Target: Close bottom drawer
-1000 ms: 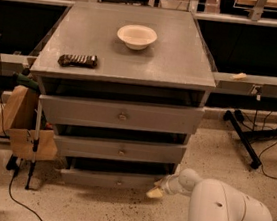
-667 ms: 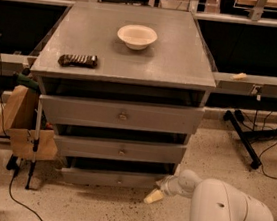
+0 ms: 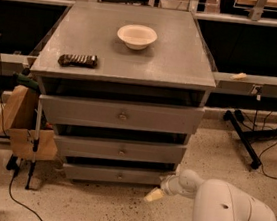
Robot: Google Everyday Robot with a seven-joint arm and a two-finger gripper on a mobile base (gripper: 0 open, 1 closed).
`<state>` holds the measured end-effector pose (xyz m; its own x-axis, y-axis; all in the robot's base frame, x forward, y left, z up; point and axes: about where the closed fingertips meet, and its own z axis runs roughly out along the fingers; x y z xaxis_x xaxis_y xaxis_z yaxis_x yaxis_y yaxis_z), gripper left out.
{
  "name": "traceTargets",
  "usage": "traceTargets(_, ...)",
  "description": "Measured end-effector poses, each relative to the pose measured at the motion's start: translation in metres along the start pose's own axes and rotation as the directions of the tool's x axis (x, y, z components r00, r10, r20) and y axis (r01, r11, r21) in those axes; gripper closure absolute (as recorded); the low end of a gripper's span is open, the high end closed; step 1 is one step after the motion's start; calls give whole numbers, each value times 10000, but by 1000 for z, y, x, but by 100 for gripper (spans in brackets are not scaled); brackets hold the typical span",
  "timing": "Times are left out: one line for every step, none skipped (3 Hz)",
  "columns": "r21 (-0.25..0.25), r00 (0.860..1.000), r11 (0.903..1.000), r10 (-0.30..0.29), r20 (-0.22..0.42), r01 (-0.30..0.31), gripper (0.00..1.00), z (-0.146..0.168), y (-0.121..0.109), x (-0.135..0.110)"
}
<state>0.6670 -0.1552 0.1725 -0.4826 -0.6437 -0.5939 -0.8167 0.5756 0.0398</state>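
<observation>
One bottom drawer [image 3: 115,174], slightly open, lies just behind the open fingers [image 3: 153,195].

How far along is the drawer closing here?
Done: the gripper is down at the lower right corner of the bottom drawer. In hand: the push, though contact is unclear. Left: the drawer juts out under a dark gap, so it needs pushing in.

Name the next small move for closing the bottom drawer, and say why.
Probably press the gripper forward against the right end of the bottom drawer front: the drawer stands slightly out of the cabinet, and the gripper hangs just in front of that corner.
</observation>
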Motion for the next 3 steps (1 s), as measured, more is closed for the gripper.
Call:
traceTargets(-34,9998,9998,192,72,-191,0,-5,2,1)
traceTargets(-430,9974,9965,724,56,-721,0,-24,15,14)
traceTargets(-433,9973,9964,727,55,-724,0,-24,15,14)
